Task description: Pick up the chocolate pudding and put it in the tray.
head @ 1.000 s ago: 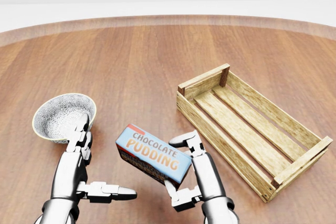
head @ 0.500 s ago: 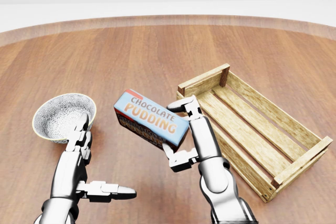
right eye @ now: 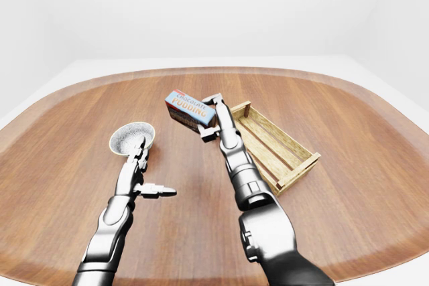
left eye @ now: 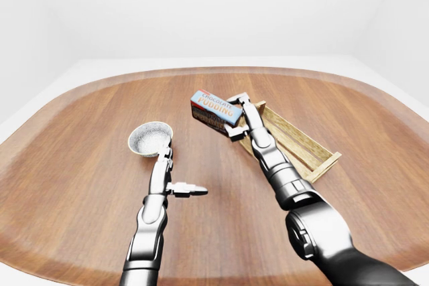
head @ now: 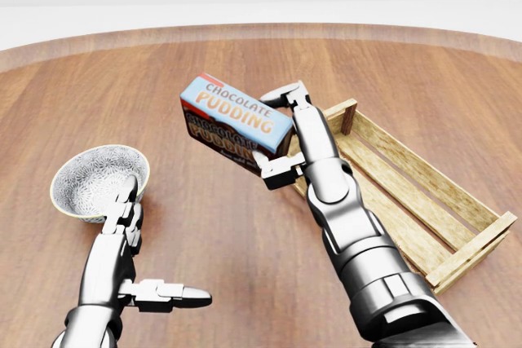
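- The right hand is clamped on the chocolate pudding: one finger hooks over the box's upper right edge, another presses under its lower right corner, so the box is pinched at its right end.
- The chocolate pudding box is held clear of the table, tilted so its left end sits higher in the head view, with the light blue lettered face turned up and the dark side face turned down toward the camera.
- In the head view the box hangs just left of the tray, near its upper-left corner, not over its slatted floor.
- The right arm runs from the bottom right of the head view up across the tray's near-left rail.
- The left hand holds nothing: fingers spread, one pointing right, the others pointing up toward the bowl.
- The patterned bowl sits upright on the table at the left, just above the left fingertips; whether they touch it cannot be told.
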